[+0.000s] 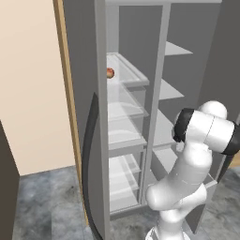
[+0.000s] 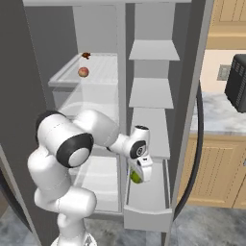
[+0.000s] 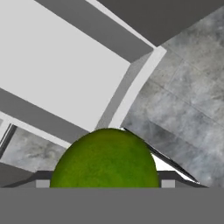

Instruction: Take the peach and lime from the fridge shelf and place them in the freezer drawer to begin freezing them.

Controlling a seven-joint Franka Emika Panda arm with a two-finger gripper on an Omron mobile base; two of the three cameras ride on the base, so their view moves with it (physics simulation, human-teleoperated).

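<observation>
One lime [image 3: 105, 159] in pincer [image 2: 137, 178]; one peach [image 2: 83, 72] shelved.

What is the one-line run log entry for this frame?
hand: shut on lime | position: over open freezer drawer | peach: on fridge shelf | phase: lime not yet released

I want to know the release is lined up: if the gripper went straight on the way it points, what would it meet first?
Probably the freezer drawer floor: the gripper, shut on the lime, points down over it.
</observation>
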